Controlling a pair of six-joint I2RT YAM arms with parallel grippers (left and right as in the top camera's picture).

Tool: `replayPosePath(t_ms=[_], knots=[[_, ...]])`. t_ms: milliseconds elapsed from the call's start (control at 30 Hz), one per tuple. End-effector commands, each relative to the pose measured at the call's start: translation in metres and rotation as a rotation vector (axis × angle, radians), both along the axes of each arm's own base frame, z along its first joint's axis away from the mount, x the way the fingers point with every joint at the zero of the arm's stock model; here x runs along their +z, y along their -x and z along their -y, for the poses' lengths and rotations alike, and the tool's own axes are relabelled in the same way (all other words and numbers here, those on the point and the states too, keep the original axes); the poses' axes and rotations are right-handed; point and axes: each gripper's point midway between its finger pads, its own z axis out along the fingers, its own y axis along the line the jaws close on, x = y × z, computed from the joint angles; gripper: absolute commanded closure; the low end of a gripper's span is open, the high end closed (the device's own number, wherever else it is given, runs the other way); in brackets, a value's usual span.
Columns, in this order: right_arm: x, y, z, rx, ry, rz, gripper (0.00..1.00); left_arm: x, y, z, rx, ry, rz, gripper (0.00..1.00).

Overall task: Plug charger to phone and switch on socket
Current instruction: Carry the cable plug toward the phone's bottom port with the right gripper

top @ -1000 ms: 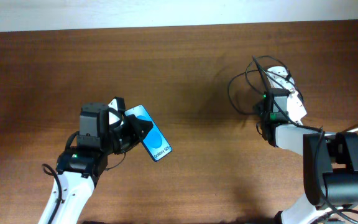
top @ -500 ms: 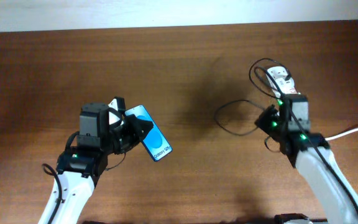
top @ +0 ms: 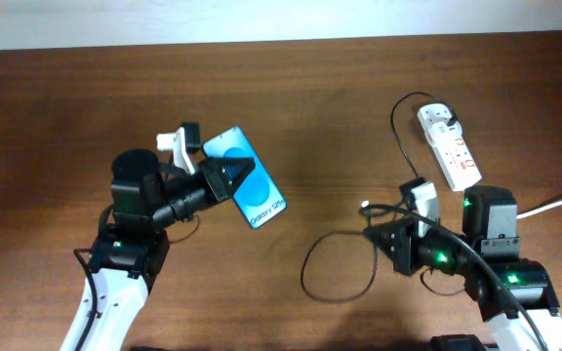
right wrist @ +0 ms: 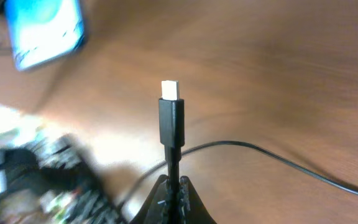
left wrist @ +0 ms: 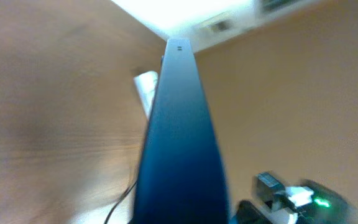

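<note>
Overhead, left jaws clamp the phone; right jaws pinch the charger near its tip

Table: I read it as brown wood or wood veneer, with lengthwise grain, smooth, with a low satin sheen. Phone: glossy glass face; through the left wrist camera its edge looks smooth, dark and faintly reflective. Charger: matt black plastic connector body on a thin, smooth black cable; its tip looks pale and bright, material I cannot confirm. Socket: smooth white plastic, slight gloss, with a smooth white cord. Right gripper: matt black plastic, as far as I can judge
</note>
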Motion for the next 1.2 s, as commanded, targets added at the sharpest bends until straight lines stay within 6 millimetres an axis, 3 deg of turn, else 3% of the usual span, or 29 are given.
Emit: replayPosePath(t_ms=[0, 200, 333, 433, 767, 1000, 1167], knots=[[0.032, 0.031, -0.026, 0.222, -0.199, 0.071, 0.96, 0.041, 0.019, 0.016, -0.172, 0.082, 0.144, 1.0], [0.044, 0.055, -0.044, 0.35, -0.288, 0.043, 0.96, 0.049, 0.034, 0.024, -0.268, 0.114, 0.161, 1.0], [0.033, 0.069, -0.061, 0.436, -0.255, -0.019, 0.96, 0.05, 0.037, 0.027, -0.285, 0.123, 0.152, 1.0], [0.017, 0.065, -0.066, 0.408, -0.196, -0.098, 0.96, 0.054, 0.039, 0.031, -0.295, 0.128, 0.165, 1.0], [0.013, 0.057, -0.108, 0.481, -0.189, -0.112, 0.96, 0.056, 0.044, 0.038, -0.318, 0.145, 0.153, 1.0], [0.018, 0.042, -0.113, 0.424, -0.185, -0.081, 0.96, 0.05, 0.045, 0.038, -0.319, 0.143, 0.112, 1.0], [0.02, 0.049, -0.117, 0.456, -0.194, -0.082, 0.96, 0.049, 0.045, 0.038, -0.314, 0.141, 0.11, 1.0]])
